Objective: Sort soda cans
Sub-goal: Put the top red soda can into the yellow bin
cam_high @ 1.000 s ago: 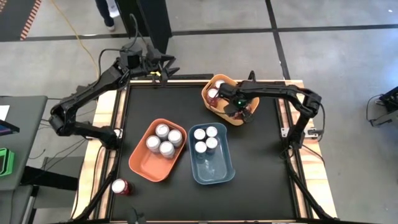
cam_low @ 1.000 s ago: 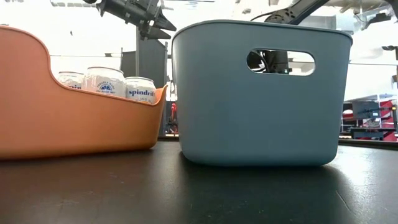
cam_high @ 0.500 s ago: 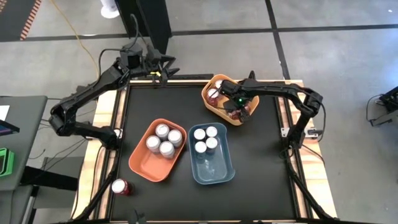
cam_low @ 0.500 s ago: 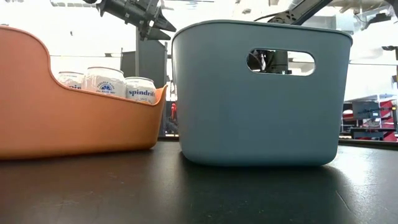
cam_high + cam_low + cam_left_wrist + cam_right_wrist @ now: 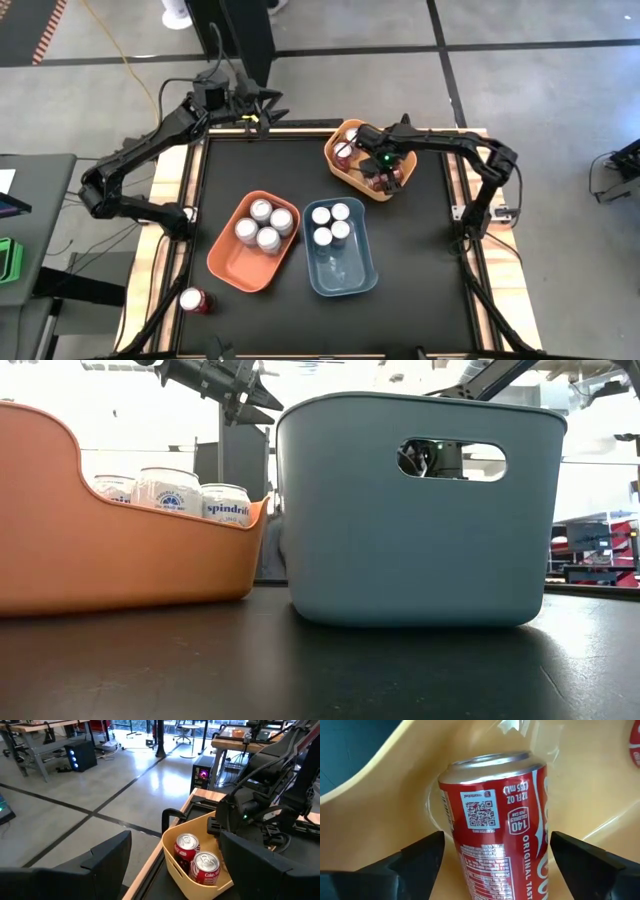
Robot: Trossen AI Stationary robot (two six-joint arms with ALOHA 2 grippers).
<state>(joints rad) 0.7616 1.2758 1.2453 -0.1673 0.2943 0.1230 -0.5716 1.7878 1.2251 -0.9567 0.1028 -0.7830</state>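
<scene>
At the lower left of the high view, one red can [image 5: 192, 300] stands alone near the lower-left corner of the counter [image 5: 420, 240], not yet sorted. The left gripper [image 5: 268, 106] waits at the upper left over the counter's back edge, its fingers apart and empty, as a second ago. Below it, the orange bin [image 5: 232, 266] holds four silver-white cans [image 5: 262, 225], and the blue bin [image 5: 345, 277] beside it holds four more cans [image 5: 331, 222]; neither has moved.

The change is at the upper right, in the yellow bin [image 5: 343, 174]. The right gripper [image 5: 383, 178] is down inside it, and its fingers have just spread: the right wrist view shows a red can [image 5: 497, 825] lying on its side between them with clear gaps on both sides, touching neither. A second ago they were closer in. That reads as a release, so this can now counts as delivered beside the two red cans [image 5: 196, 859] already there. The lone can at lower left looks like the remaining job.
</scene>
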